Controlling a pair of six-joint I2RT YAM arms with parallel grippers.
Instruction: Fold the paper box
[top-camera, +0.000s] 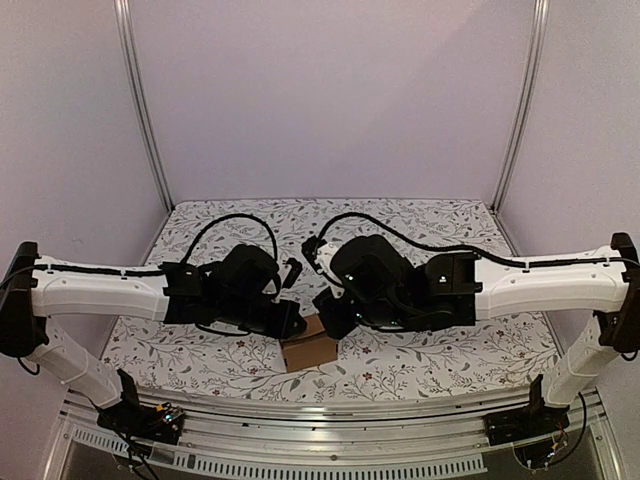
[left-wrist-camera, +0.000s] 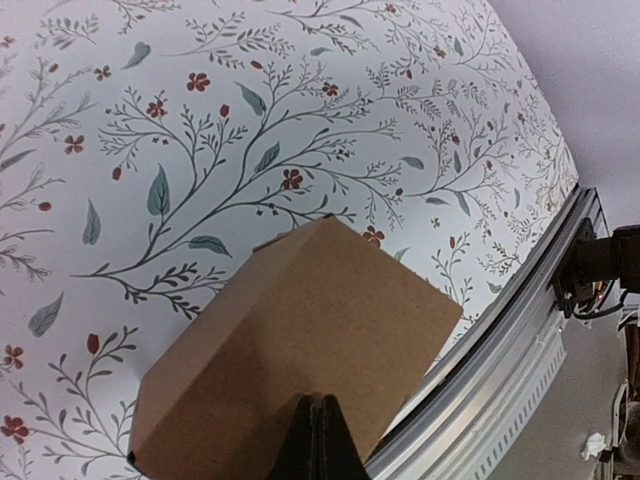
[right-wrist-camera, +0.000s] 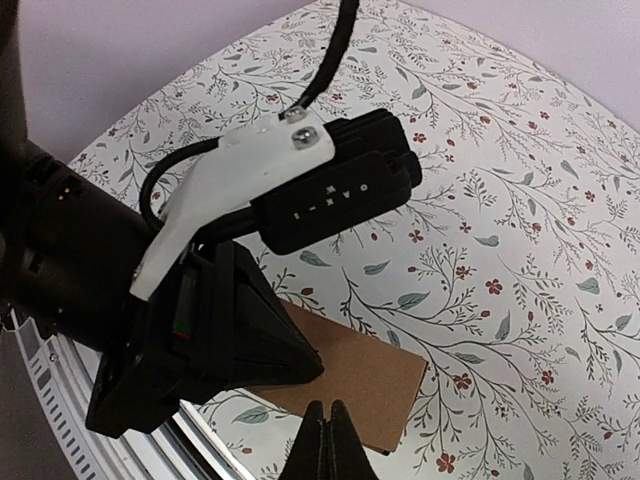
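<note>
The paper box (top-camera: 308, 350) is a plain brown cardboard box lying on the floral cloth near the table's front edge, between both arms. In the left wrist view the paper box (left-wrist-camera: 300, 340) fills the lower middle. My left gripper (left-wrist-camera: 320, 402) is shut, its tips over the box's top face with nothing between them. In the right wrist view my right gripper (right-wrist-camera: 327, 410) is also shut, its tips at the near edge of the paper box (right-wrist-camera: 400, 375). The left gripper (right-wrist-camera: 300, 365) points onto the box from the left. From above, the left gripper (top-camera: 296, 326) and right gripper (top-camera: 334, 322) meet over the box.
A floral tablecloth (top-camera: 430, 355) covers the table. An aluminium rail (top-camera: 320, 412) runs along the front edge, close to the box, seen also as the rail (left-wrist-camera: 500, 380). Lilac walls and two metal posts (top-camera: 143, 110) enclose the back.
</note>
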